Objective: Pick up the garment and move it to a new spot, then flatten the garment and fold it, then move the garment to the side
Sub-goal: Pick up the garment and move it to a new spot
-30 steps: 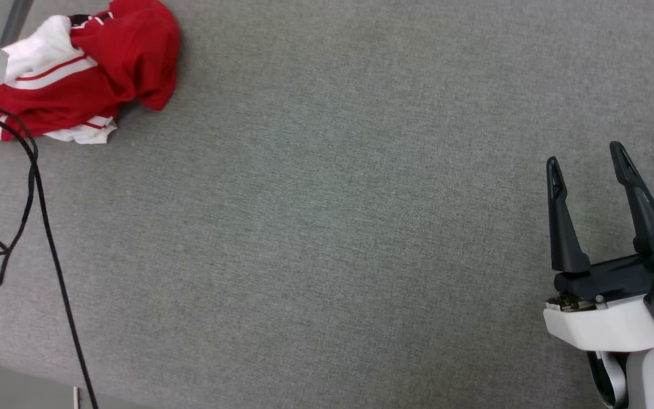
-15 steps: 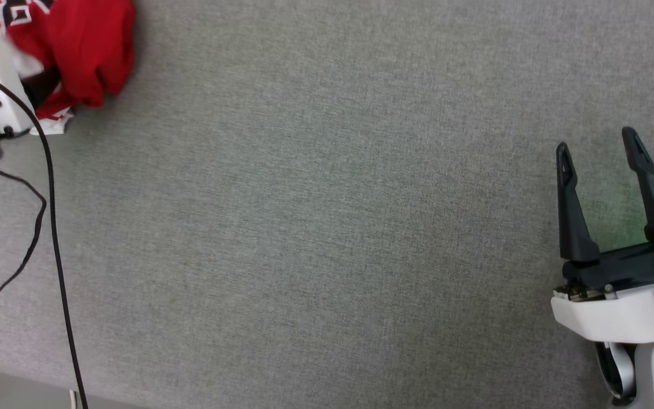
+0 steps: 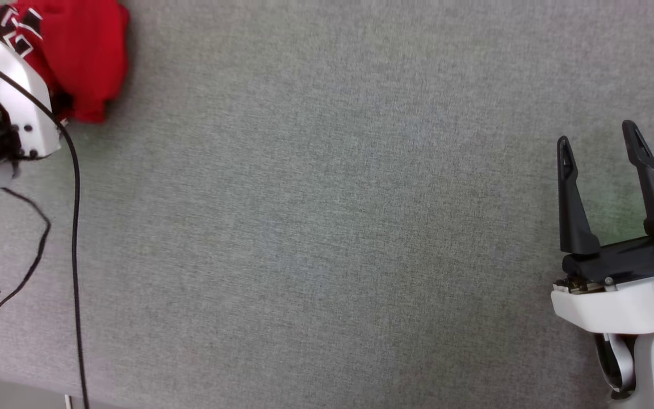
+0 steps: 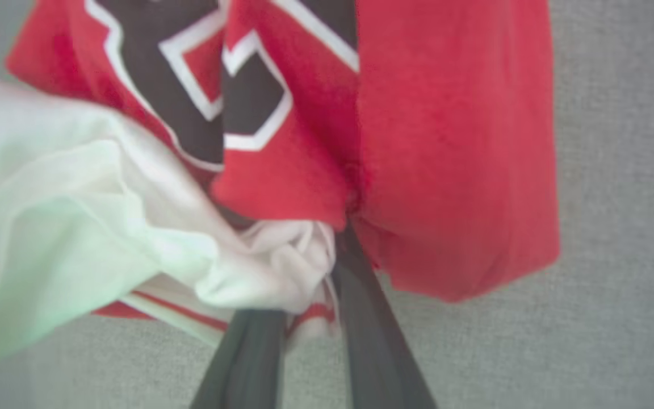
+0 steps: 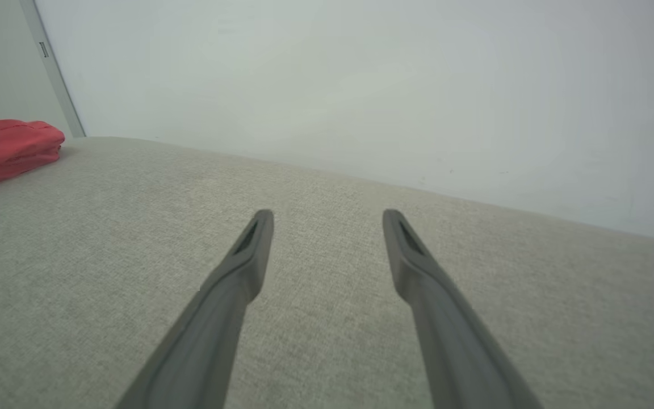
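The left tool (image 4: 327, 250) pinches a bunch of the garment (image 4: 452, 142), fingers nearly together in white and red cloth, at the table's (image 3: 327, 227) far left. The right tool (image 3: 596, 135) hangs spread and empty over the near right, fingers pointing forward.

Likely a robot lab: grey fabric-covered work surface (image 3: 327, 227), plain pale wall (image 5: 361, 85), loose black cable (image 3: 74, 255) trailing across.

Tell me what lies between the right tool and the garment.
Nothing but bare grey fabric surface separates the right tool from the garment, as seen in the head view and the right wrist view.
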You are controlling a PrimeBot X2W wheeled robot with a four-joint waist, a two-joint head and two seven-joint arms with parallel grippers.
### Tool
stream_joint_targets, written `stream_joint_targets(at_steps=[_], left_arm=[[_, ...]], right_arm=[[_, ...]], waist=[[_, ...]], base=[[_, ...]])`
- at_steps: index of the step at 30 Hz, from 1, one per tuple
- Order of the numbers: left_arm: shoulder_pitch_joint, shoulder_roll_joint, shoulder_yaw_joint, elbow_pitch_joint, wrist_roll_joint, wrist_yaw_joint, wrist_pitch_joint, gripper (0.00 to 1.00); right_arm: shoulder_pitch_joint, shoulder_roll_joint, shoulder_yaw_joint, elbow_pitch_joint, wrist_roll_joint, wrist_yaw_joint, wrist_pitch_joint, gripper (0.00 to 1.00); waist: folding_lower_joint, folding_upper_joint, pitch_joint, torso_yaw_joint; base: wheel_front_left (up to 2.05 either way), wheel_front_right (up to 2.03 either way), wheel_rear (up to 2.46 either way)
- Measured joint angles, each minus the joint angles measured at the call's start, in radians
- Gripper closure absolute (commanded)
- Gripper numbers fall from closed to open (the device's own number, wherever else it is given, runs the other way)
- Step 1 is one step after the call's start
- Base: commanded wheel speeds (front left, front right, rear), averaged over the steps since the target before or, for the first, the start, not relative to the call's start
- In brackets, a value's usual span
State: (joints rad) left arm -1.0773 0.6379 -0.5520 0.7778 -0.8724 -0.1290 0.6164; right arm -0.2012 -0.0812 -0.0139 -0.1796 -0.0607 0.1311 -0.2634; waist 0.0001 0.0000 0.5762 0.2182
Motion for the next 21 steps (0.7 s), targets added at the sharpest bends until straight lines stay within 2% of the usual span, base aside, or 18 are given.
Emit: stream_joint_targets(at_steps=[6,13,21], left_arm=[[-0.035,0.056,-0.094,-0.056,0.021,0.0,-0.113,1.0],[-0.109,0.101,-0.217,-0.187,0.03,0.0,-0.194,1.0],[-0.216,0.098,-0.349,-0.339,0.05,0.0,-0.225,1.0]], right_arm=[[0.023,0.009,0.004,0.025,0.011,0.0,0.0,0.0],[0.045,0.022,0.014,0.045,0.025,0.0,0.0,0.0],[0.059,0.028,0.014,0.053,0.055,0.0,0.0,0.0]], waist=[[0.0,0.0,-0.078,0.01],[-0.0002,0.0,-0.179,0.024],[-0.0002,0.0,-0.243,-0.011]], base=[[0.0,0.0,0.0],[0.0,0.0,0.0],[0.0,0.0,0.0]])
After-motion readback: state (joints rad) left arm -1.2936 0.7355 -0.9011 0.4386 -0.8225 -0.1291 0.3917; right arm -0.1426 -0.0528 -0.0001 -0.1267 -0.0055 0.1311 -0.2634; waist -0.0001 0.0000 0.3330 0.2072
